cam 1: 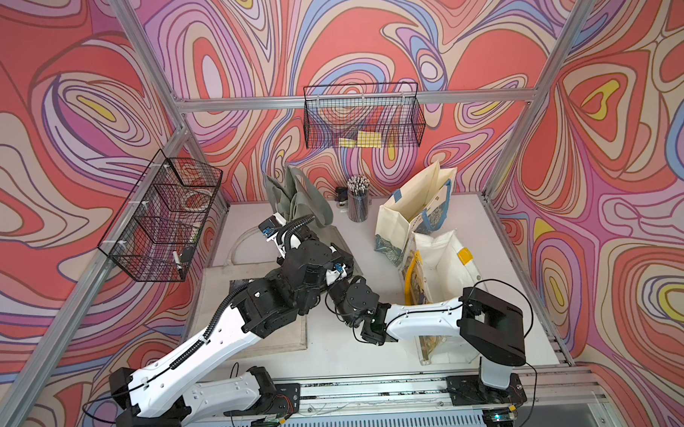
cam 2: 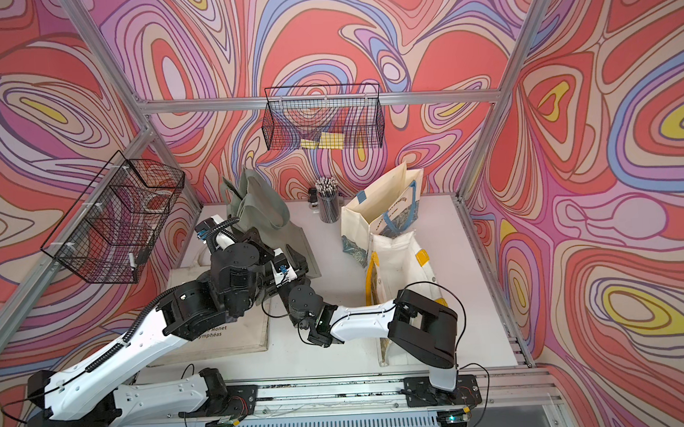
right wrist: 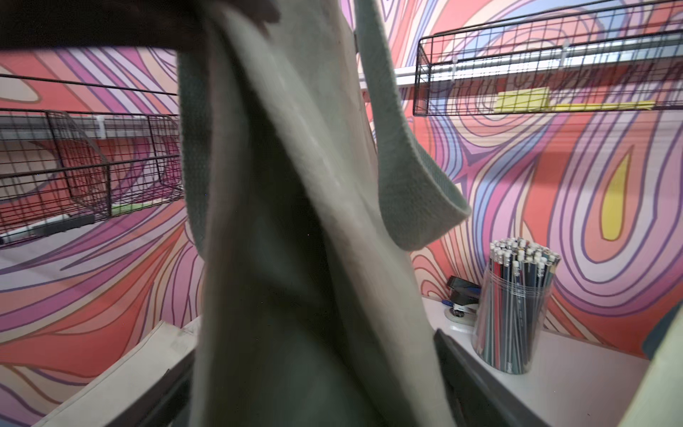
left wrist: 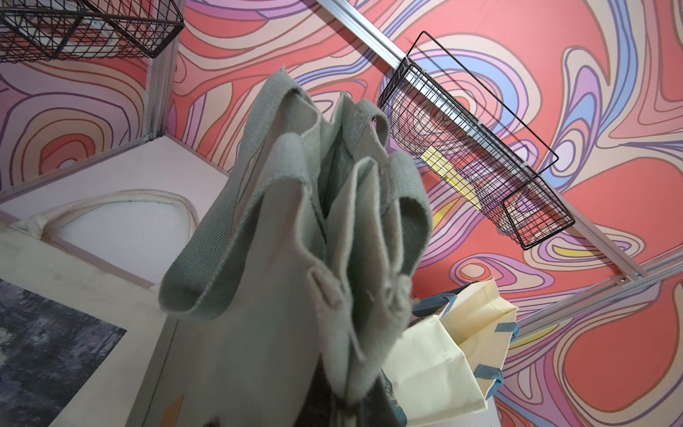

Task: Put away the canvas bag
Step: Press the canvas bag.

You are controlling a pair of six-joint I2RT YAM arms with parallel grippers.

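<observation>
Swirl-patterned walls (cam 1: 365, 33) enclose a white tabletop (cam 1: 367, 245), at whose back left the sage-green canvas bag (cam 1: 293, 196) is held upright, clamped by the left claw (cam 1: 307, 229). The right claw (right wrist: 314, 344) is spread apart around its cloth.

Bright, even overhead light. Soft, faint shadows lie on the worktop (cam 1: 337, 359) beneath the right arm (cam 1: 422, 317). Frame posts (cam 1: 536, 94) splay toward the corners in both top views. Right wrist view: canvas bag (right wrist: 295, 222) close, blurred, folds shaded; pencil cup (right wrist: 513, 307) sharper.
</observation>
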